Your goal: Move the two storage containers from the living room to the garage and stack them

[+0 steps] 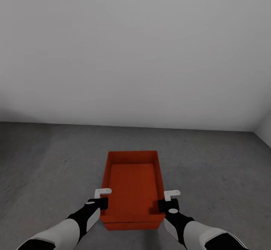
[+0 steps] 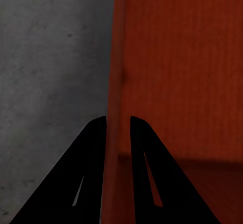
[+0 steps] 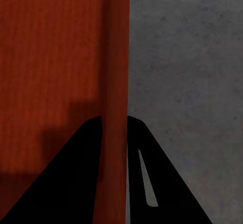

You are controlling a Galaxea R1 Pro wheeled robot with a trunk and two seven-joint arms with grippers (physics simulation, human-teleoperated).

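Both arms reach forward and down, the left gripper (image 1: 101, 197) pinching the left wall of the orange bin (image 1: 132, 184) and the right gripper (image 1: 168, 200) pinching its right wall. A second bin's edge (image 1: 131, 225) shows beneath it, mostly hidden, on the grey concrete floor (image 1: 210, 174) near a pale wall (image 1: 135, 54). No writing is readable.
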